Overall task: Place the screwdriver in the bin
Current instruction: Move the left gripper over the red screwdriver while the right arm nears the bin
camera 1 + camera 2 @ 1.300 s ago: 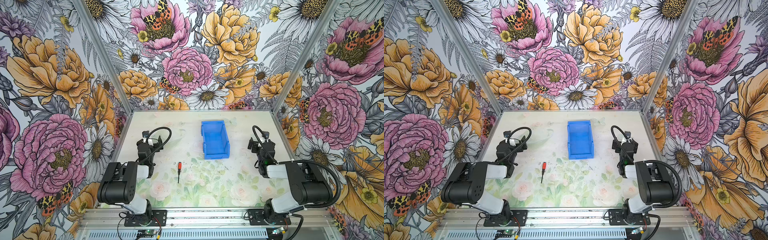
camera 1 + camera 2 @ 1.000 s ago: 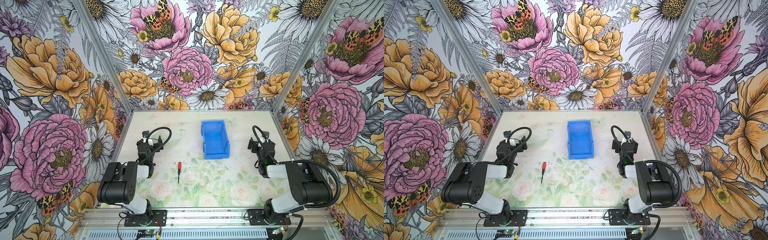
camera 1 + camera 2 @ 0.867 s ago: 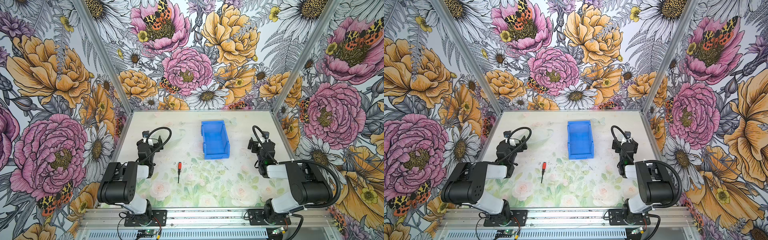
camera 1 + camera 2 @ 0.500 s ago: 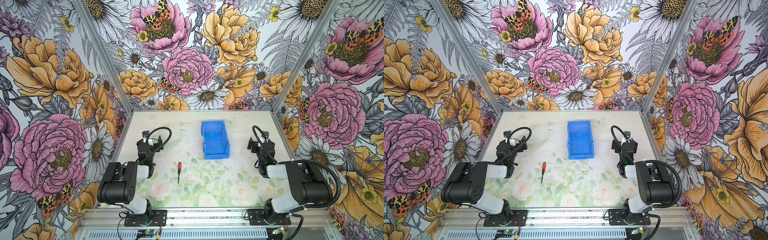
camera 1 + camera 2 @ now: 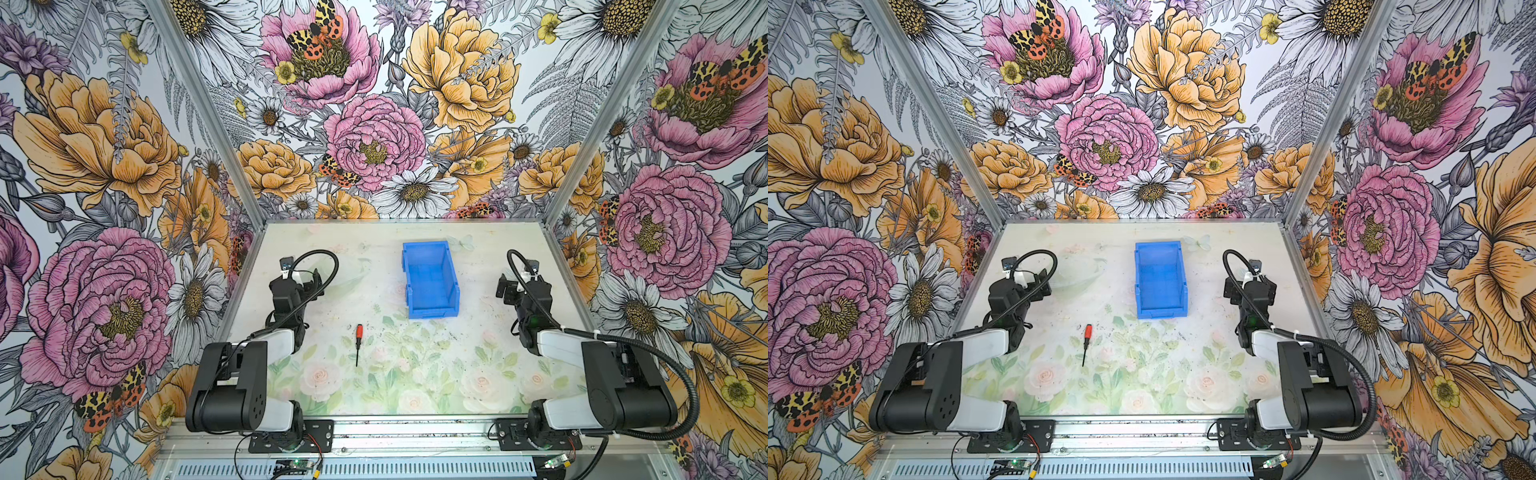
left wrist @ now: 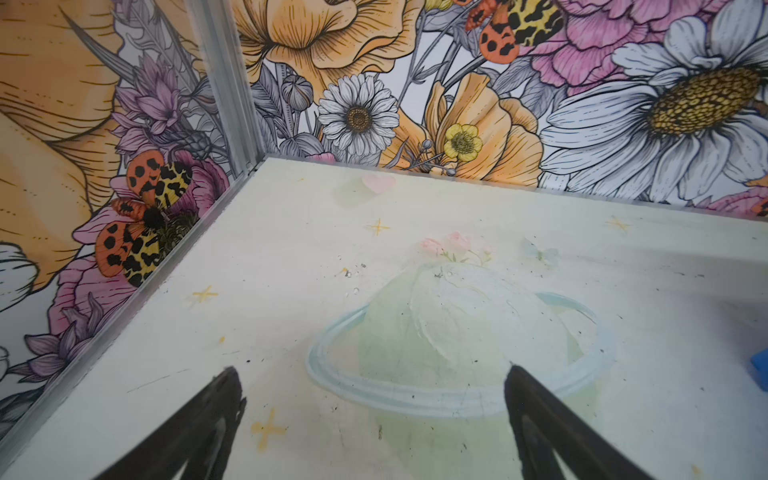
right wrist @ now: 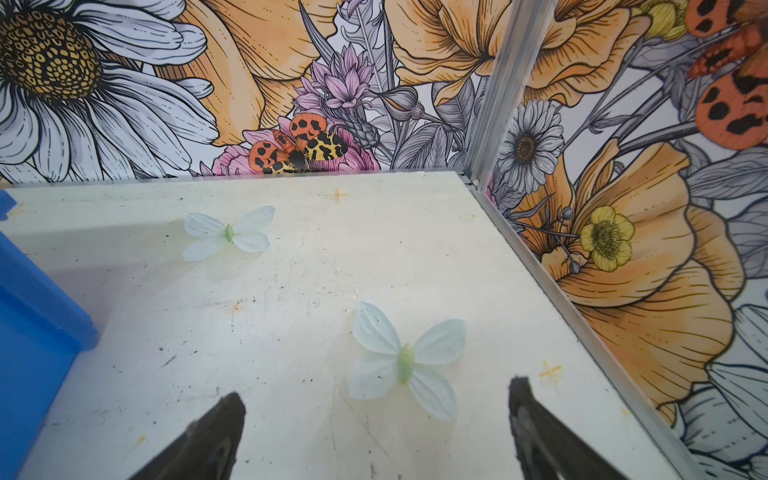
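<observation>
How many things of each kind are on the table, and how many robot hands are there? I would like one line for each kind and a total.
Screwdrivers: 1, the screwdriver
Bins: 1, the bin, empty
Robot hands: 2, the left hand and the right hand, both open
Total: 4

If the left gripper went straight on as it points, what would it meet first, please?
Probably bare table, near its printed ringed planet; the left gripper points clear of the bin.
</observation>
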You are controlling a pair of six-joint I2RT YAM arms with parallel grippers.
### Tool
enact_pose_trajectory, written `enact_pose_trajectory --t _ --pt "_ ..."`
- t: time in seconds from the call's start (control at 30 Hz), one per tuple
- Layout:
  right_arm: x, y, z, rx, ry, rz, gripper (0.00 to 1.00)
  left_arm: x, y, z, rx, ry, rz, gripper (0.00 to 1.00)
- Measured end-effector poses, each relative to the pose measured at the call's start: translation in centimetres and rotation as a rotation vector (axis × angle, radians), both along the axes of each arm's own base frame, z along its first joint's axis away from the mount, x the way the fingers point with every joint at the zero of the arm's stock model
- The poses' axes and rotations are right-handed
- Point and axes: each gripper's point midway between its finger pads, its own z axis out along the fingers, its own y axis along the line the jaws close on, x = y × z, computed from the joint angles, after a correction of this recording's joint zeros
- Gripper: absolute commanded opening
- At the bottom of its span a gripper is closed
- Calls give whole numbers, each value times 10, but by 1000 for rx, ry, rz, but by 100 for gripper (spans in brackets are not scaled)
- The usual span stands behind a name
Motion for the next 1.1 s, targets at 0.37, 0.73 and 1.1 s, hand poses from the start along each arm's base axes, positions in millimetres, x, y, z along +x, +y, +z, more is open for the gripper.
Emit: enact_pose_trajectory --t 0.37,0.73,1.1 --pt "3 27 34 194 202 -32 100 -12 -75 42 -125 136 -90 99" --pt "-35 180 27 204 351 557 99 -42 -120 -26 -275 537 -48 99" --pt "-64 230 30 87 359 760 100 -83 -163 -95 -239 904 -134 92"
